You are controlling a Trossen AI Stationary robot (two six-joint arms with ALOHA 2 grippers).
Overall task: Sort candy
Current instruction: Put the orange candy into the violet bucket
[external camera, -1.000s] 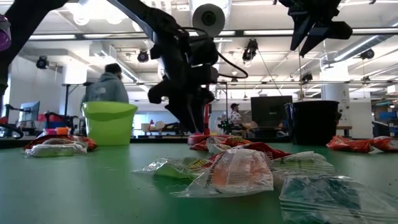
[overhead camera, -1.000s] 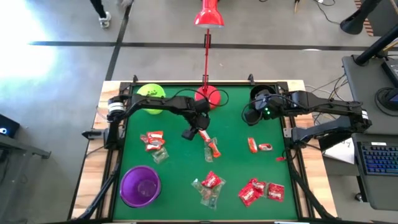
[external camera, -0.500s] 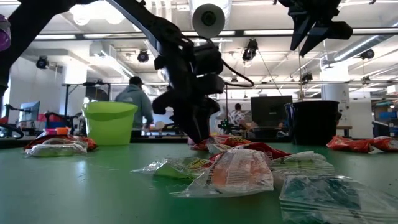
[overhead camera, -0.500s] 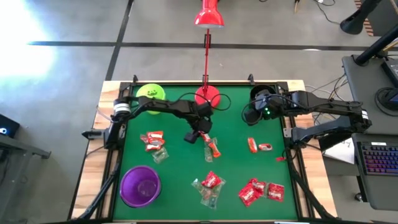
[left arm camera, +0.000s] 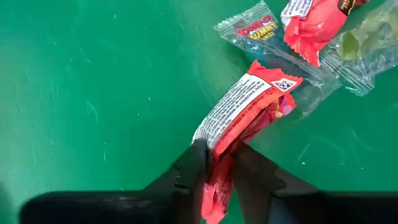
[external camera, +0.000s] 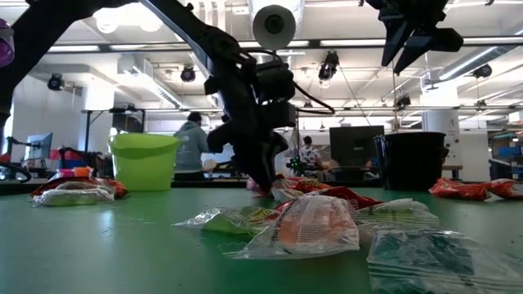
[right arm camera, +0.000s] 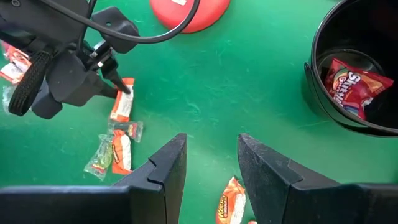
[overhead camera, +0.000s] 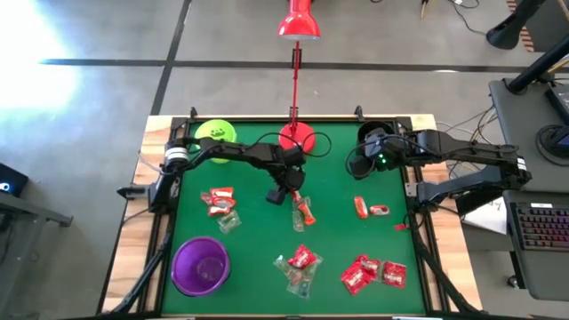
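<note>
The orange-red candy packet (left arm camera: 249, 112) under your left hand (left arm camera: 217, 171) lies near the middle of the desk (overhead camera: 258, 240), and the hand's two fingers are pinching its far end. Expect it to be light, thin and crinkly, with a slick wrapper that can slide out of a shallow grip, so take it across the flat body and not by the crimped tail. It lies just beside a clear greenish packet (left arm camera: 252, 31) and a red one (left arm camera: 314, 28), so lift straight up to avoid dragging them. More candy lies in loose clusters toward the left edge (overhead camera: 219, 203), the near edge (overhead camera: 300, 262) and the near right corner (overhead camera: 373, 271). The black cup (right arm camera: 354, 68) near the far right corner holds one red packet (right arm camera: 351, 84); the lime-green cup (overhead camera: 216, 138) shows something small inside that I cannot identify; the purple cup (overhead camera: 201, 265) looks bare. Your right hand (right arm camera: 211, 165) hovers spread beside the black cup.
</note>
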